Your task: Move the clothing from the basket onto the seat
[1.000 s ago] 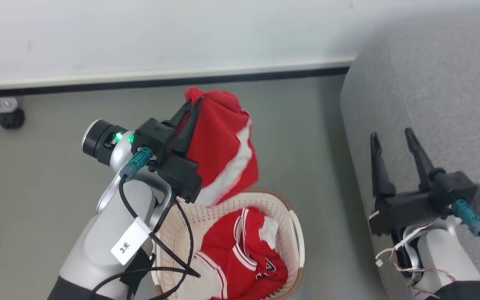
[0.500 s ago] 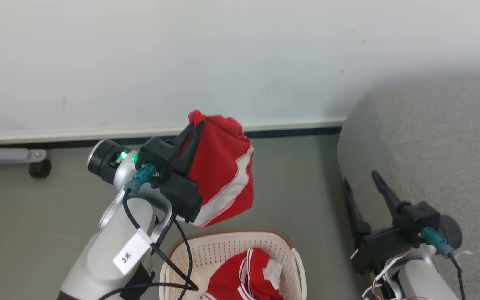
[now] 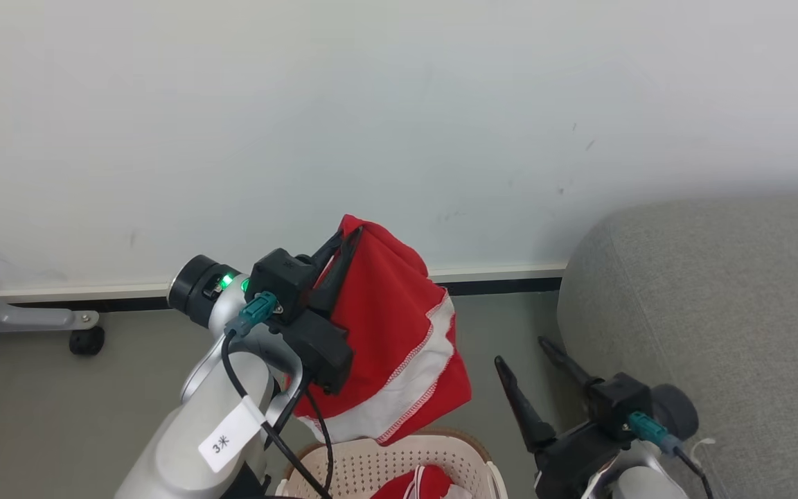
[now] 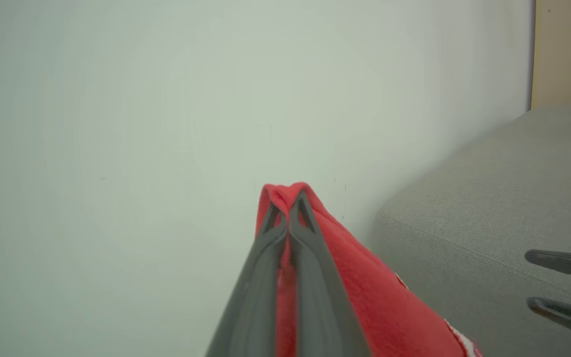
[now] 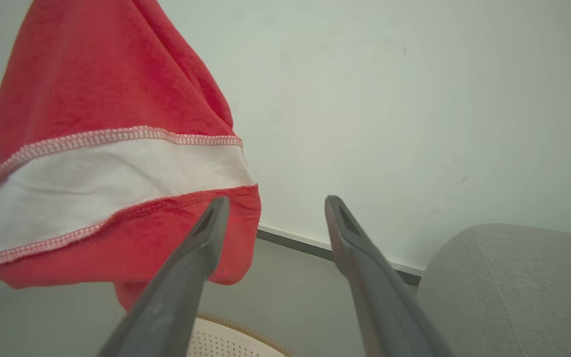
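Left hand [image 3: 348, 235] is pinched together on the top fold of a red garment [image 3: 399, 333], which hangs in the air above the basket [image 3: 371, 461] and isn't touching it. The left wrist view gives the best look at the grip: both fingers meet with a strip of red fabric between them [image 4: 289, 213], and the cloth [image 4: 365, 297] drapes off to the right.

The head view adds what's underneath, more red clothing [image 3: 416, 485] down in the basket at the near edge. The right wrist view gives the close-up of the white band edged in red stitching [image 5: 92, 99], plus a bit of the basket's brown rim [image 5: 226, 342] below it.

Right hand [image 3: 520, 350] is empty, with its fingers spread apart [image 5: 276, 201], sitting between the basket and the grey sofa [image 3: 717, 312]. The sofa is off to the right, against the wall, and the garment is well apart from it.
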### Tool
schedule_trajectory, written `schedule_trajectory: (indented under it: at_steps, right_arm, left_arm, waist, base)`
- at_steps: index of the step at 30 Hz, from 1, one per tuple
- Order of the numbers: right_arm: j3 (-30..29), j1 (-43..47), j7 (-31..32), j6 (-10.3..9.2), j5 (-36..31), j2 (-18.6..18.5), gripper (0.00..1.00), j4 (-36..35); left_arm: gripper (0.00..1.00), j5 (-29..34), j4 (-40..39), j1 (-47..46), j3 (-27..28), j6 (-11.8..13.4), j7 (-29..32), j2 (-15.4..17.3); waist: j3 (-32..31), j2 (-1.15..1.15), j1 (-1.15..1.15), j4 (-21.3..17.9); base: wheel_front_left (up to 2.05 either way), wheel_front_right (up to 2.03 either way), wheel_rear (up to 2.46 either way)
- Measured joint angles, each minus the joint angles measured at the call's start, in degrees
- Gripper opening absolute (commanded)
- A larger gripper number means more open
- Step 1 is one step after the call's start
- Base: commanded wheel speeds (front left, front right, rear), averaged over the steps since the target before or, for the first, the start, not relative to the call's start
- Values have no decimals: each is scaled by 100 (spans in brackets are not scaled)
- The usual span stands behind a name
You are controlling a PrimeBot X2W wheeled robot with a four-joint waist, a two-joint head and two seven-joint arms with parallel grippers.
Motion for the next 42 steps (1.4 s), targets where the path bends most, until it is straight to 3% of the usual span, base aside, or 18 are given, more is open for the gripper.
schedule_trajectory:
  at_steps: [11,18,38,39,40,41,42]
  right_arm:
    - [725,-342,0,41,8,24,100,437]
    - [1670,-753,0,42,321,24,100,602]
    - [2767,-1809,0,43,850,19,100,1252]
    - [2794,-1858,0,43,905,19,90,1288]
    - [2816,-1902,0,43,958,20,63,1328]
    - [2846,-1947,0,43,985,20,45,1369]
    - [2872,-1982,0,44,1009,20,36,1405]
  left_arm:
    - [0,-89,-516,169,-248,-8,231,-42]
    - [0,-133,-687,179,-355,-46,417,-57]
    - [0,-367,-1121,190,-623,-46,776,-80]
    - [0,-376,-1137,190,-628,-46,808,-81]
    - [0,-381,-1147,190,-635,-46,822,-83]
    - [0,-382,-1159,190,-639,-46,824,-83]
    - [0,-387,-1173,190,-646,-46,845,-83]
  waist:
    - [-129,1,1,83]
    - [-148,1,1,158]
    - [-101,1,1,303]
    - [-97,1,1,306]
    - [-93,1,1,309]
    - [-88,1,1,312]
    - [-84,1,1,315]
  base:
    - [0,0,0]
    - [0,0,0]
    - [0,0,0]
    - [0,0,0]
    - [0,0,0]
    - [0,0,0]
    - [0,0,0]
